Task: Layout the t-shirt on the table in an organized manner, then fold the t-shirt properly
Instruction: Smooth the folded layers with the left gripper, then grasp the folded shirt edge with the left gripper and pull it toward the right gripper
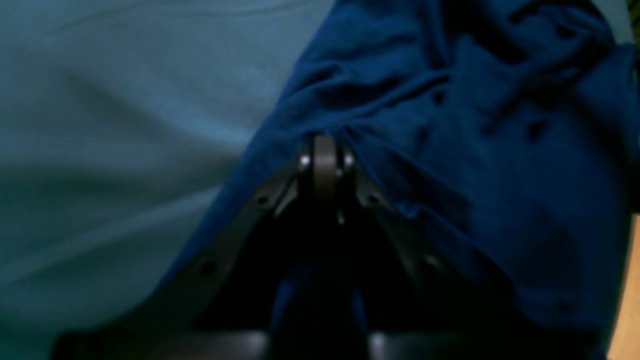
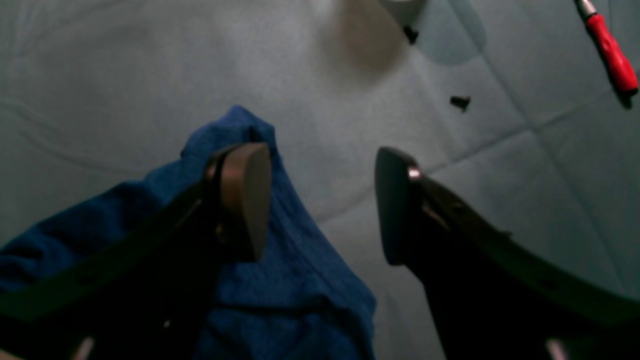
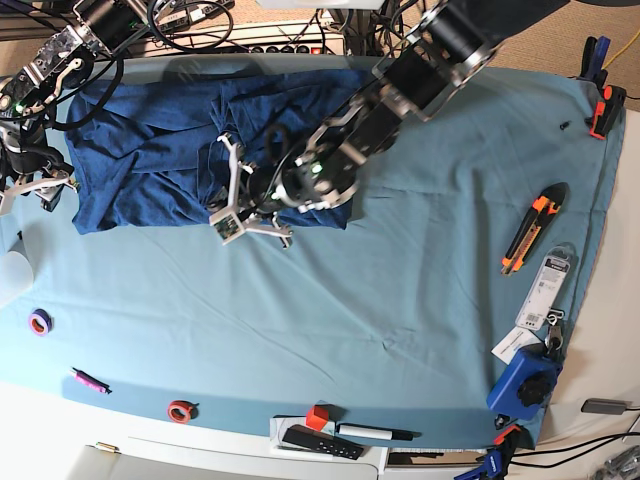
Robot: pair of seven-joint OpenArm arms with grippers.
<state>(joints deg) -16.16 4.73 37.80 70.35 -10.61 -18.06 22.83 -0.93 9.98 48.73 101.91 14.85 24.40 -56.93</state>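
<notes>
The dark navy t-shirt point(image 3: 170, 140) lies wrinkled and spread across the far left part of the table point(image 3: 400, 280), which is draped in teal cloth. My left gripper point(image 3: 240, 200) is well above the shirt's near right edge. In the left wrist view that gripper point(image 1: 325, 150) is shut on a pinch of t-shirt point(image 1: 475, 150) fabric, with creases gathering at its tips. My right gripper point(image 2: 322, 200) stands open well above the cloth. Its left finger point(image 2: 245, 195) overlaps a corner of the t-shirt point(image 2: 300, 300), and nothing lies between the jaws. In the base view this gripper point(image 3: 35, 185) is at the shirt's left end.
An orange utility knife point(image 3: 530, 235), a packet point(image 3: 548, 285) and a blue device point(image 3: 522, 380) lie along the right side. Tape rolls point(image 3: 40, 321), a pink marker point(image 3: 88, 380), a remote point(image 3: 320, 442) and a pen sit by the front edge. A red-handled tool point(image 2: 612, 55) lies ahead of the right gripper.
</notes>
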